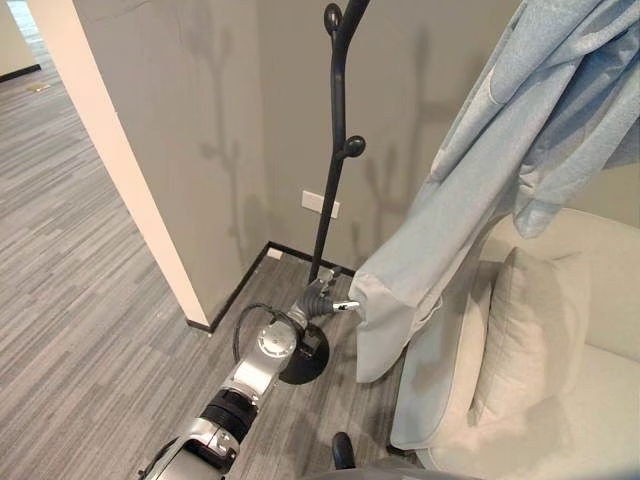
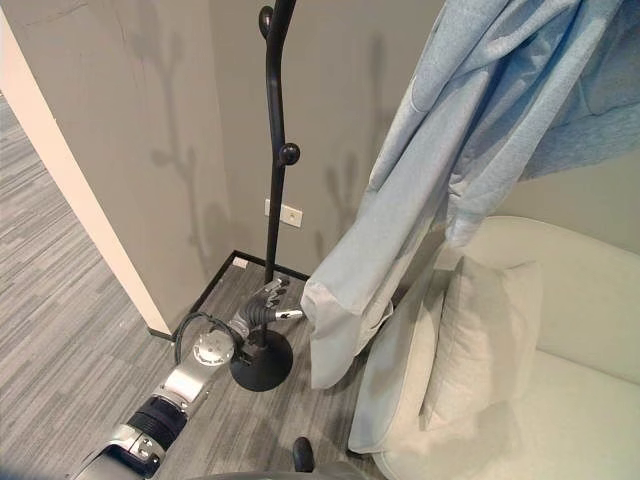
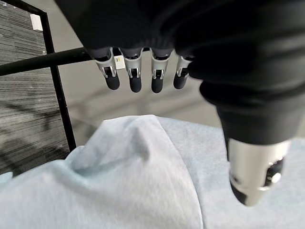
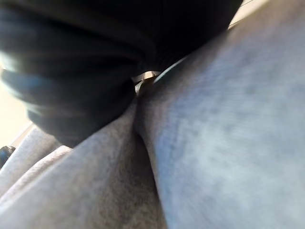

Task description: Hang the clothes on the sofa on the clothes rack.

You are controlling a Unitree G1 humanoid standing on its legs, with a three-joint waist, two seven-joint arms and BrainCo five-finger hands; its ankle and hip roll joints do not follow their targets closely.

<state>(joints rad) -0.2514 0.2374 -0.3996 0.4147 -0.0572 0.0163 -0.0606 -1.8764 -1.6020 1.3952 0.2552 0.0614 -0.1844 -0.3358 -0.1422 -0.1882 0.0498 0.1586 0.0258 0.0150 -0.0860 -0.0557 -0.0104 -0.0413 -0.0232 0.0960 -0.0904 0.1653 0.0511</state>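
One light blue garment [image 1: 470, 190], one black clothes rack [image 1: 338, 150] beside it, one cream sofa [image 1: 590, 400], one cushion [image 1: 525, 330] on that sofa

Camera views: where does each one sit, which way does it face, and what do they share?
Eye views: head, looking down at the clothes rack, garment, sofa; left hand low by the hem.
Left wrist: along its relaxed fingers toward the garment.
Right wrist: pressed against blue cloth, right hand as dark cover.
Shared: the garment.
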